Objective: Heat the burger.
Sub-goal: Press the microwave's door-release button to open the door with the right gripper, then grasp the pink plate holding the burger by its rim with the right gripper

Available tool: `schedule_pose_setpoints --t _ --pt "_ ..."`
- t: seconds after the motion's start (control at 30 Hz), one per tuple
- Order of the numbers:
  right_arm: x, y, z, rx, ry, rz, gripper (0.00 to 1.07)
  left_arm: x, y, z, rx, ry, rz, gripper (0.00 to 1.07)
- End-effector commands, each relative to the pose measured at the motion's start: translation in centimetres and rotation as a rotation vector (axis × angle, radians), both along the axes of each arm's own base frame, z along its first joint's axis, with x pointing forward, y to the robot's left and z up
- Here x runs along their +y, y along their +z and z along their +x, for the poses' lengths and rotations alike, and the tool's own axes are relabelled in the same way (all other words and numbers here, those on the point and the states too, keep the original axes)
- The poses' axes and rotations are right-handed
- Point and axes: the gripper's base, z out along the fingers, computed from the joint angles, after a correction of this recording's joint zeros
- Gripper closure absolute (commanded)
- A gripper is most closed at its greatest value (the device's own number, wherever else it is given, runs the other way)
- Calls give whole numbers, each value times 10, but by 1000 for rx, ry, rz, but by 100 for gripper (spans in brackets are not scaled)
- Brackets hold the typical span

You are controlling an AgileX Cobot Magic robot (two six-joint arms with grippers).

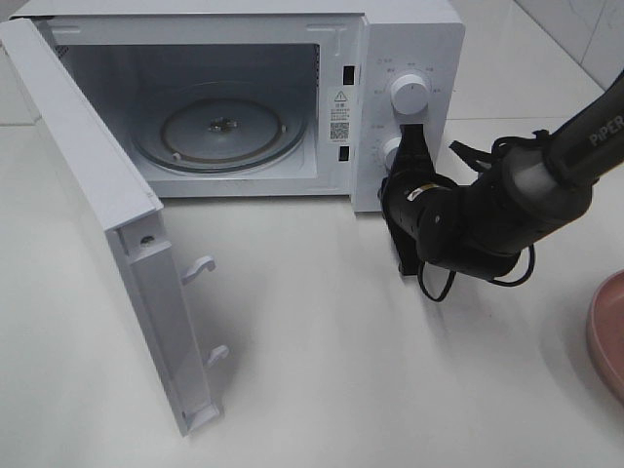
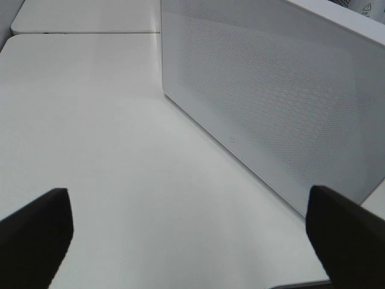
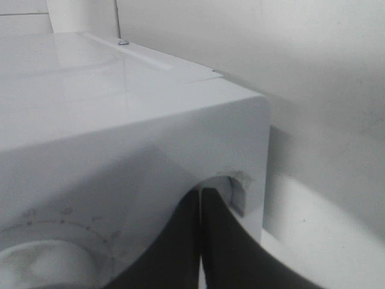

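Observation:
The burger is out of view in every frame. The white microwave (image 1: 409, 39) stands at the back with its door (image 1: 97, 214) swung wide open to the left, and its glass turntable (image 1: 219, 132) is bare. My right gripper (image 1: 413, 136) is shut, fingers pressed together with nothing between them, tips against the control panel between the upper knob (image 1: 409, 95) and the lower knob (image 1: 393, 153). The right wrist view shows the same shut gripper (image 3: 201, 201) at the panel beside a knob (image 3: 42, 265). My left gripper (image 2: 192, 235) is open and empty, facing the door's outer side (image 2: 271, 102).
The rim of a round pink plate (image 1: 609, 331) shows at the right edge of the white table (image 1: 322, 341). The open door juts toward the front left, with its latch hooks (image 1: 200, 268) sticking out. My left arm is outside the exterior high view.

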Motion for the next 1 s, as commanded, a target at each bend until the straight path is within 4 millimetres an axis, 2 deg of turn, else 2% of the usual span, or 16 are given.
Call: schedule_pose_setpoints --t 0.03,0.2,0.6,0.77,1.0 --pt "-3 17 1 -66 26 10 107 -1 0 -3 -19 -7 -8 9" --pt "-4 17 -9 0 70 -4 107 -1 0 -3 -19 -7 -8 9" --pt "-10 30 -33 23 192 -70 107 -1 0 -3 -19 -7 -8 9" --pt "-12 39 -49 45 316 -158 107 -1 0 -3 -19 -7 -8 9" --pt "-11 50 -58 59 460 -282 107 -1 0 -3 -19 -7 -8 9"
